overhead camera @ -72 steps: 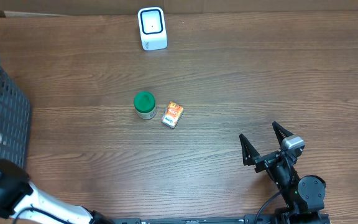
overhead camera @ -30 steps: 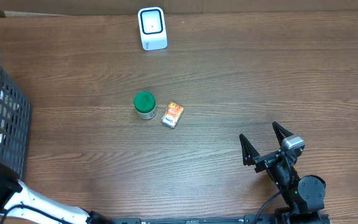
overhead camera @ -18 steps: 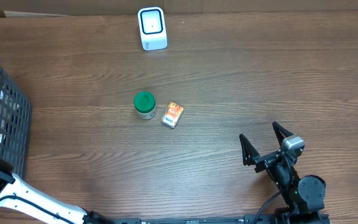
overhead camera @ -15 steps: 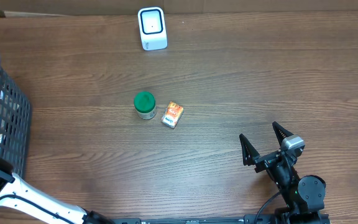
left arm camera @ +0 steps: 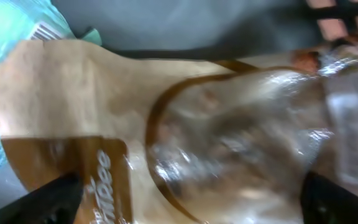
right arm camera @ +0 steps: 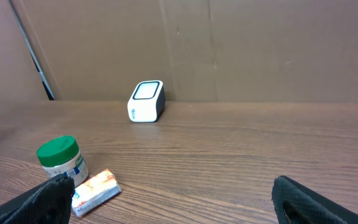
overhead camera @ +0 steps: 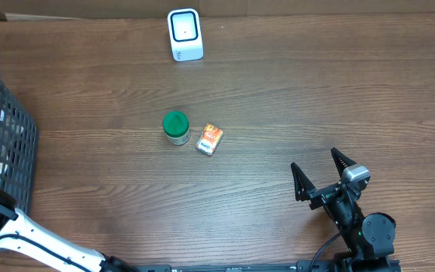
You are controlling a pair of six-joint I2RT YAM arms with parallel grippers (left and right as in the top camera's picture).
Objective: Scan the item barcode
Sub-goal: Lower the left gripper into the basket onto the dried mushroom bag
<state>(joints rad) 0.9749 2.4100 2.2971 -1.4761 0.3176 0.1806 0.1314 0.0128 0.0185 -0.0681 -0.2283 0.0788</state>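
At the far left, inside the wire basket [overhead camera: 13, 151], your left claw [left arm camera: 190, 182] hangs spread wide over a brown pouch [left arm camera: 104, 124], gripping nothing. A teal packet [left arm camera: 11, 25] shows at the pouch's corner. You appear to be at the picking step: next, lower and close on the pouch. A barcode shows on the teal packet. Mid-table sit a green-lidded jar [overhead camera: 176, 127] and, just beside it, an orange carton [overhead camera: 210, 139]. A white scanner [overhead camera: 185, 34] stands at the far edge. On the right, your right claw [overhead camera: 313, 159] rests released and empty.
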